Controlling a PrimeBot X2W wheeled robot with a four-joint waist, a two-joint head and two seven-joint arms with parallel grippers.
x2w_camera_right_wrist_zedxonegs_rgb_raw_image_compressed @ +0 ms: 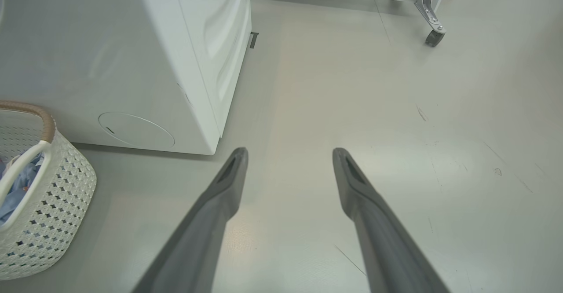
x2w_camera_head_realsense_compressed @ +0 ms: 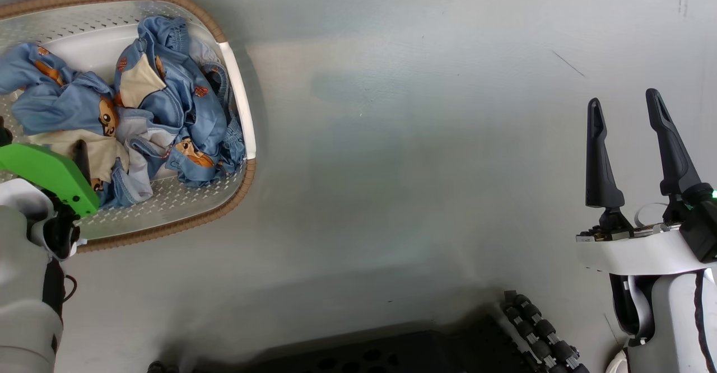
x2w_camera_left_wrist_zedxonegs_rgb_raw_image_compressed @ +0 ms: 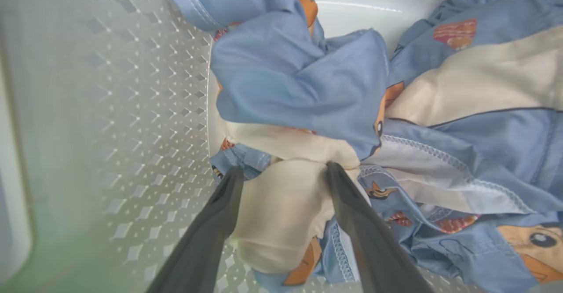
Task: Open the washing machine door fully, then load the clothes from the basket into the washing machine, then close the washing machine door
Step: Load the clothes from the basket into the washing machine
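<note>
- I see the basket [x2w_camera_head_realsense_compressed: 238, 98] on the floor [x2w_camera_head_realsense_compressed: 420, 166] at my left, with the clothes [x2w_camera_head_realsense_compressed: 168, 98] heaped in it.
- My left hand [x2w_camera_left_wrist_zedxonegs_rgb_raw_image_compressed: 281, 170] is down inside the basket, close to its wall, with its fingers [x2w_camera_left_wrist_zedxonegs_rgb_raw_image_compressed: 220, 214] on either side of a fold of the clothes.
- My right hand [x2w_camera_head_realsense_compressed: 623, 96] is at my right over the floor, well apart from the basket.
- From the right wrist, the washer [x2w_camera_right_wrist_zedxonegs_rgb_raw_image_compressed: 132, 64] stands just behind the basket, and a castor [x2w_camera_right_wrist_zedxonegs_rgb_raw_image_compressed: 434, 38] sits far off to the right.

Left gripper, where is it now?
The left gripper sits in the basket at the head view's left, open astride a cream fold of the clothes.
</note>
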